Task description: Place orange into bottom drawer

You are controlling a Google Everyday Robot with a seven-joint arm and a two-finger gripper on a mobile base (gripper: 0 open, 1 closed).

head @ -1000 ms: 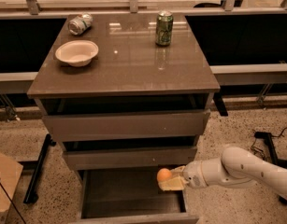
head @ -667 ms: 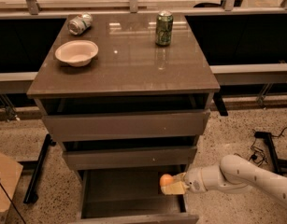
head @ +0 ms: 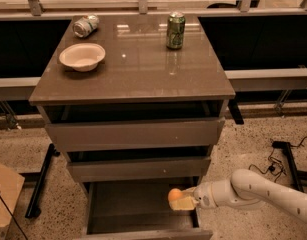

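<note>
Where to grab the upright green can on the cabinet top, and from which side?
Likely mid-body of the green can, jaws across its round wall, coming in level from the front: it stands upright near the back of the cabinet top, the bowl well off to its side. The gripper is low over the open bottom drawer, shut on the orange.

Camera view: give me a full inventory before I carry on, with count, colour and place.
orange: one, bright orange, over the open bottom drawer
bottom drawer: one, grey-brown, dark inside, pulled out
upper drawers: two, grey-brown, above it
cabinet top: one, brown, centre
bowl: one, beige, top's left
upright can: one, green, back right
lying can: one, silver, back left
arm: one, white, from right
end effector: one, over the drawer's right side, holding the orange
</note>
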